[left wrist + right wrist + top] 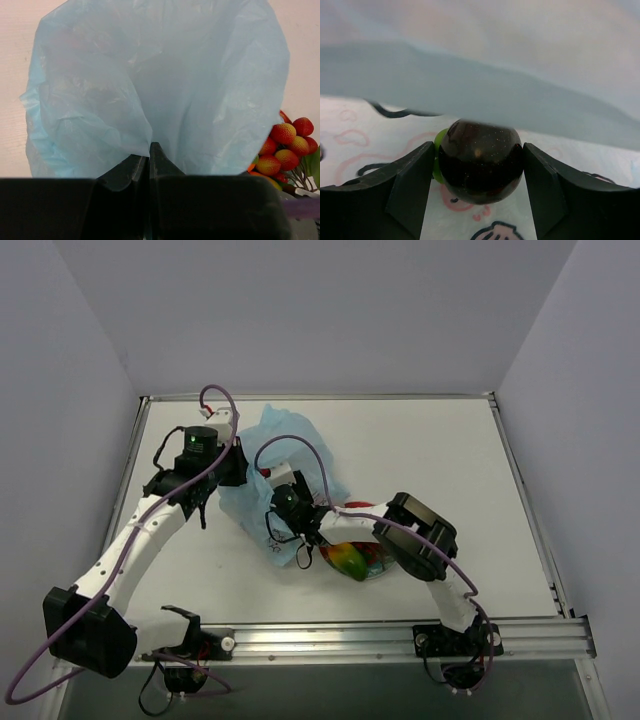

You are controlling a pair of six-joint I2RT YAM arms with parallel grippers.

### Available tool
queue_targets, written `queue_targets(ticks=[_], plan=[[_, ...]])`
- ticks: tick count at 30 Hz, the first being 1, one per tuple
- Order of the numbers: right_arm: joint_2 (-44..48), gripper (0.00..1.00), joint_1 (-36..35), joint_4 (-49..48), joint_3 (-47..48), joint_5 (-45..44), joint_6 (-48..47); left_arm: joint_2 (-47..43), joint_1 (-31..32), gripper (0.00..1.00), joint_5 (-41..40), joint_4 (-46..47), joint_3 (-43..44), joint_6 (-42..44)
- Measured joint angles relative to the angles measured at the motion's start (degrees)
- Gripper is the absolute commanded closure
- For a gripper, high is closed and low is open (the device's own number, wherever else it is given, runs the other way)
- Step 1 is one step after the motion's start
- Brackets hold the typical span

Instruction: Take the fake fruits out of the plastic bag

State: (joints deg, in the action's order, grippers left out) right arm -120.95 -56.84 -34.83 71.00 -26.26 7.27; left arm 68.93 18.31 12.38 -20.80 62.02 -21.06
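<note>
Nearest the arm bases, a plate [372,565] is sitting on the white table [450,470] and is carrying a red-yellow-green mango [345,559]. The right arm is crossing over the plate, so part of its contents is hidden.

Just beyond it, the right gripper [479,165] is reaching into the plastic bag [280,435]. Its two dark fingers [407,192] are pressing against either side of a dark purple ball [481,167], so it is grasping that fruit. A small green part [439,150] is peeking out at the ball's left. The ball is lying inside the bag. Printed film with pink and dark motifs is showing under it, and a sheet of pale plastic is hanging over it.

Farther out, the left gripper [149,155] is clenching a fold of the bag's light-blue film between closed fingers. In the left wrist view the plastic is fanning up and out from that pinch and filling most of the picture.

Past the bag's right edge in that view, a cluster of small red berries [286,146] is lying outside the bag, with a green leaf [314,167] beside it. Whether the berries are resting on the plate cannot be told.
</note>
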Motion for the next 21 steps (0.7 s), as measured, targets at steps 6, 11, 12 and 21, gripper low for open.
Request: queue_targets(ticks=[6, 11, 12, 21], plan=[[4.4, 0.66, -3.7, 1.8, -2.9, -2.4, 0.8, 0.2, -0.1, 0.98, -5.0, -1.9, 0.0, 0.1], [9.2, 0.65, -8.3, 3.0, -7.0, -4.5, 2.0, 0.4, -0.7, 0.98, -8.7, -3.5, 0.0, 0.0], [9.9, 0.64, -8.8, 3.1, -7.8, -4.7, 2.4, 0.6, -0.9, 0.98, -9.2, -3.5, 0.0, 0.0], [17.8, 0.62, -9.3, 6.9, -13.4, -7.3, 4.7, 3.6, -4.2, 0.98, -10.8, -3.9, 0.0, -0.2]])
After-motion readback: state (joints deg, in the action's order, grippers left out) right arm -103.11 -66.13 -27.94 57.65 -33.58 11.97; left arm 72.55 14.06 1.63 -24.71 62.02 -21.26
